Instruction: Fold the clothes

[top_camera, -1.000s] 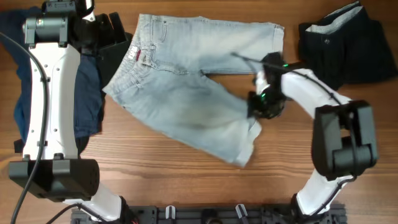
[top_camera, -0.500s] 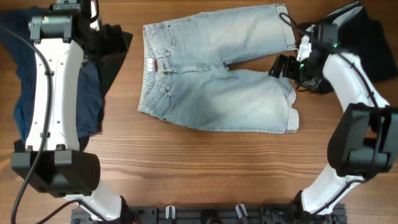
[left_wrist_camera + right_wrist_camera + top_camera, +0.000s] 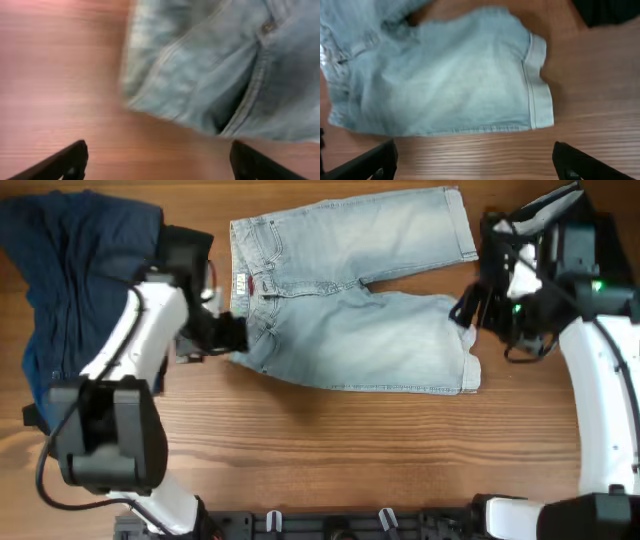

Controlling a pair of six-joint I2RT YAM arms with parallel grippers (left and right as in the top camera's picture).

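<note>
left gripper, jaws apart, hovers at the waistband of the denim shorts spread flat at the worktop's far middle, right gripper likewise apart by the near cuff; folding seems about to start, so each needs to pinch its edge.

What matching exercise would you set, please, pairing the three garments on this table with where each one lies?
Things:
1. pale blue denim shorts
2. dark navy fabric garment
3. black fabric garment with grey waistband

Places:
A. far right corner
B. centre, spread flat
C. left side, bunched

Pairs: 1-B; 2-C; 3-A
</note>
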